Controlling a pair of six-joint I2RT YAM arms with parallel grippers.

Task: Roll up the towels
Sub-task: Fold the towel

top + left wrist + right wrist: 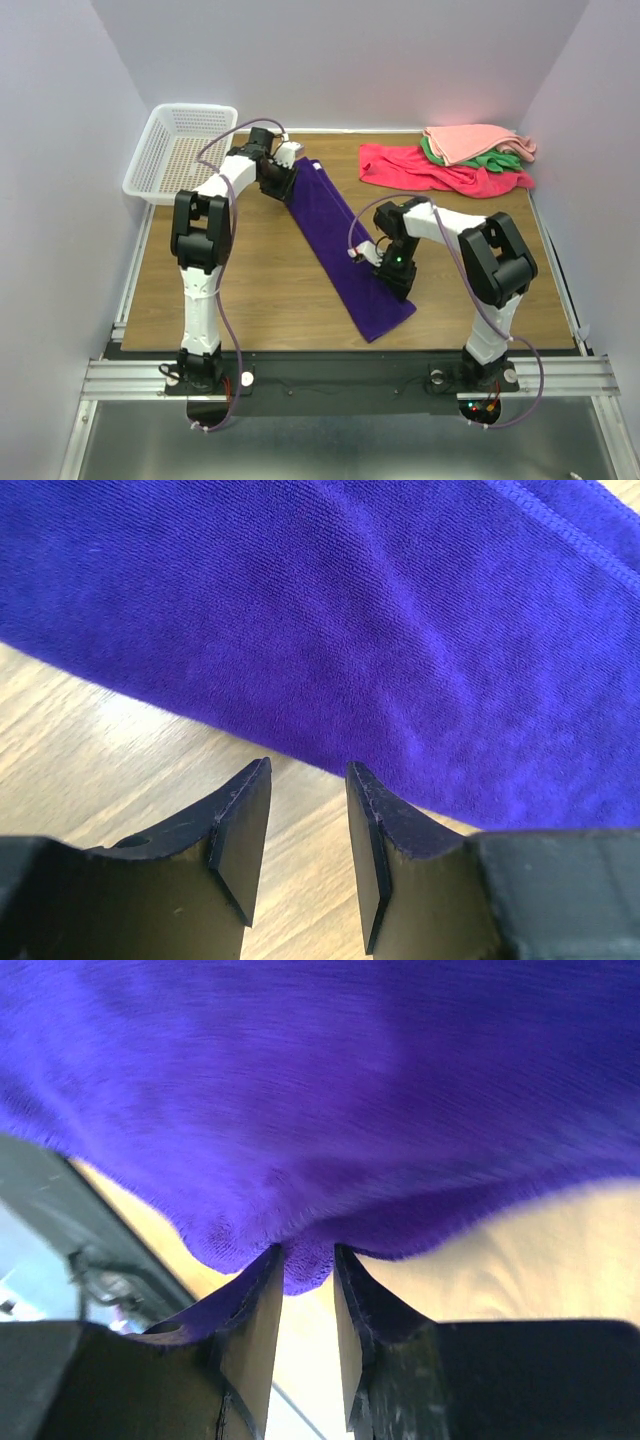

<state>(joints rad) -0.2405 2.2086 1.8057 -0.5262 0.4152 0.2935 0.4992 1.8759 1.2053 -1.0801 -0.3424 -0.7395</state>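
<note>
A deep purple towel (335, 235) lies as a long folded strip running diagonally across the wooden table (260, 270). My left gripper (277, 178) is at the strip's far end. In the left wrist view it (308, 767) is open and empty, its tips just short of the towel's edge (330, 630), with bare wood between them. My right gripper (399, 283) is at the strip's near end. In the right wrist view it (308, 1252) is part open, with the purple towel's edge (310, 1130) between its tips.
A white mesh basket (140, 158) stands at the back left corner. A pile at the back right holds a red towel (430, 170), a salmon-pink towel (475, 140) and a green towel (497, 160). White walls close in the table on three sides.
</note>
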